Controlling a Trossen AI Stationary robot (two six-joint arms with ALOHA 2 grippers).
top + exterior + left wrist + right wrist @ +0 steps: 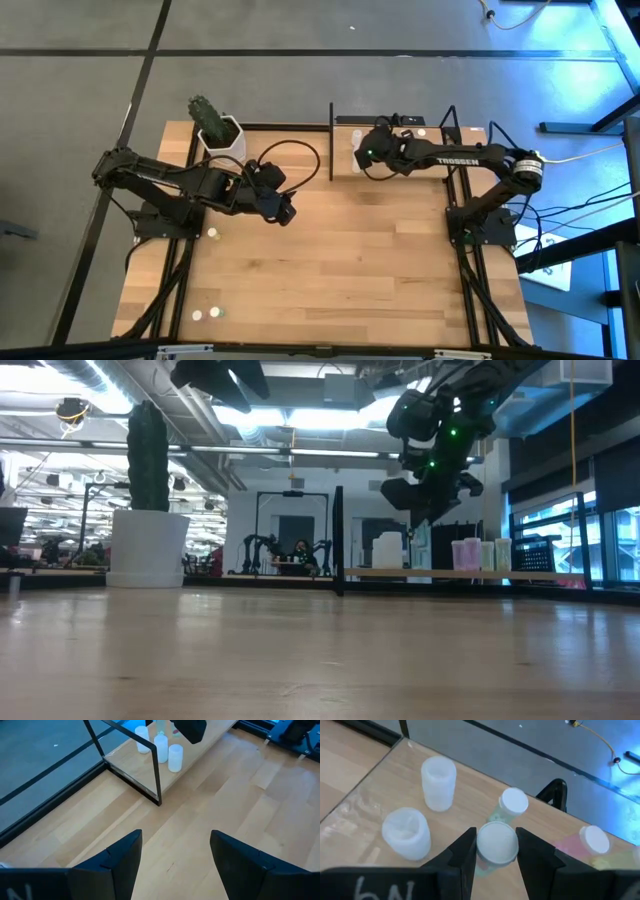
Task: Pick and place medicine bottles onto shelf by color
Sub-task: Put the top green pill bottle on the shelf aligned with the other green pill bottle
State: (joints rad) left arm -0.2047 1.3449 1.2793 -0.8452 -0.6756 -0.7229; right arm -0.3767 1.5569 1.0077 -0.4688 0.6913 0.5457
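The shelf (400, 150), a light-wood board in a thin black frame, stands at the table's far edge. On it stand two whitish medicine bottles (438, 782) (407, 832), a greenish one with a white cap (512, 802) and a pink one (594, 840). My right gripper (496, 847) is over the shelf, shut on a white-capped, greenish bottle (496, 842). My left gripper (175, 855) hangs open above the table's middle left (288, 213), with nothing between its fingers. Three more bottles (212, 235) (198, 315) (215, 313) stand on the table's left side. My right gripper pinches the bottle at its white cap (481, 845), one finger on each side. The fingers slant downward from the table's right. The bottle stands upright over the shelf board, beside the other greenish bottle. Whether its base rests on the board, I cannot tell.
A white hexagonal pot with a cactus (218, 135) stands at the far left, well to the left of the shelf's black upright (331, 140). Cables run along the right arm's base (480, 225). Bare tabletop (360, 270) lies in the middle and near part.
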